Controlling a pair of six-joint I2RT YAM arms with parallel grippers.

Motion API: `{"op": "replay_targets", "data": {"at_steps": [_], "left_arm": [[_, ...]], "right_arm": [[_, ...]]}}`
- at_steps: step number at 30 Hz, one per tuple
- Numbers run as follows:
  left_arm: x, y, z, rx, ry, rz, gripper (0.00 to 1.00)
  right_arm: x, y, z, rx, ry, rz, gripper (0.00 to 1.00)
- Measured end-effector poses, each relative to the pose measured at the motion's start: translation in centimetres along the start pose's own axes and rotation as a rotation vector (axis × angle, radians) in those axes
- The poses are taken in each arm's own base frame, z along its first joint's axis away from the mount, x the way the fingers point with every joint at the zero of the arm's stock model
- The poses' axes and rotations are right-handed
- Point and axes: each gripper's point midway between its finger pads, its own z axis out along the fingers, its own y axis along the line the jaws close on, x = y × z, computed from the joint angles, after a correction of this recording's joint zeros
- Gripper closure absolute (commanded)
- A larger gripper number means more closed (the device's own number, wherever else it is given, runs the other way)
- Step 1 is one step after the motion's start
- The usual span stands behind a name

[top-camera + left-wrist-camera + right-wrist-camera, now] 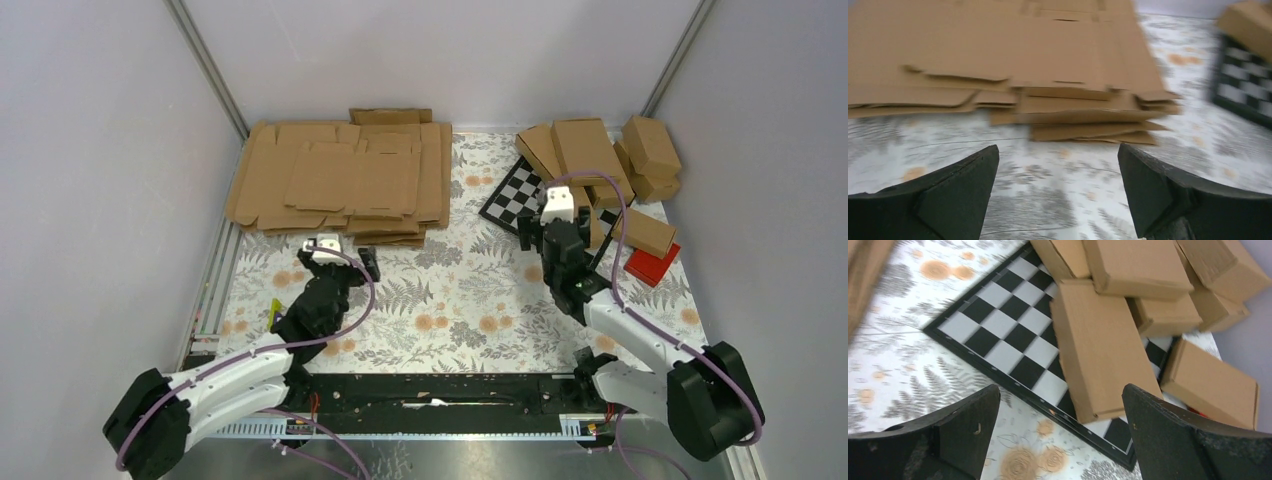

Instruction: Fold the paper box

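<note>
1. The left pincer (pixel 1058 152) has its black jaws wide apart with nothing between them, low over the floral-patterned worktop (pixel 450 290).
2. Just ahead of it lies the near edge of a thick pile of flat brown cardboard blanks (pixel 1088 122). Ragged flaps jut out of the pile at several levels toward the jaws.
3. The right pincer (pixel 1060 395) is likewise spread and empty, by the near edge of a black-and-white chequered board (pixel 998 325).
4. A flat-lying brown cardboard carton (pixel 1098 350) rests on that board directly ahead of the right jaws.
5. More brick-shaped brown cartons (pixel 585 145) crowd behind it, stacked and tilted against each other. One of them lies on a small red block (pixel 650 267) to the right.
6. The paper box (pixel 355 178), as far as can be told, is the single brown die-cut cardboard sheet on top of the pile at the worktop's far left. It lies beyond the left pincer and apart from it.
7. It is flat and unfolded, with its flaps and notched edges spread, and sits slightly askew on the sheets beneath.
</note>
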Motion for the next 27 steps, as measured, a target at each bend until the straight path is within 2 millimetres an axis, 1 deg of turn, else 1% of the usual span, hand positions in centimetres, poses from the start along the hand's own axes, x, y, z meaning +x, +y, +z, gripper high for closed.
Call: {"op": "replay_targets", "data": {"at_steps": [3,6,8,9,10,12,14,15,16,18,19,21,24,25,27], "left_arm": [[0.6,4.1,0.7,-0.143,-0.016,0.058,0.01],[0.1,7.0,1.2,-0.244,-0.049,0.072,0.01],[-0.2,8.8,1.8,-0.298,-0.063,0.092,0.01],[-0.3,9.8,2.2,-0.328,-0.070,0.100,0.01],[-0.1,10.6,2.5,-0.351,-0.068,0.105,0.04],[0.8,12.9,3.2,-0.401,-0.053,0.104,0.06],[2.5,15.5,3.4,-0.459,-0.006,0.099,0.11],[3.3,16.6,3.5,-0.478,0.021,0.093,0.12],[3.7,17.3,3.5,-0.486,0.035,0.086,0.13],[4.0,18.1,3.7,-0.480,0.049,0.066,0.15],[3.9,18.1,4.0,-0.467,0.045,0.062,0.17],[3.6,17.6,4.8,-0.422,0.041,0.064,0.17],[3.4,16.5,6.4,-0.339,0.016,0.086,0.16],[3.9,16.3,6.7,-0.325,0.024,0.090,0.16],[5.7,16.4,6.9,-0.311,0.075,0.100,0.15]], "right_arm": [[2.8,-1.8,0.0,0.080,0.012,0.024,0.00],[4.5,-3.7,0.5,0.152,0.011,0.068,0.00],[6.1,-4.7,1.1,0.195,0.020,0.097,0.00],[7.4,-5.0,1.5,0.209,0.036,0.104,0.00],[8.4,-5.0,1.7,0.214,0.054,0.103,0.00],[10.6,-4.7,2.2,0.204,0.102,0.094,0.00],[11.8,-4.0,2.9,0.168,0.127,0.087,0.00],[12.2,-3.5,3.3,0.142,0.142,0.077,0.00],[12.3,-3.4,3.6,0.128,0.147,0.072,0.00],[12.0,-3.2,4.2,0.105,0.127,0.069,0.00],[11.7,-3.3,4.4,0.098,0.109,0.074,0.00],[10.9,-3.5,4.7,0.094,0.057,0.087,0.00],[10.7,-3.9,4.9,0.098,0.036,0.100,0.00],[10.6,-4.2,5.0,0.102,0.028,0.111,0.00],[10.4,-5.1,5.2,0.127,0.005,0.147,0.01]]}}
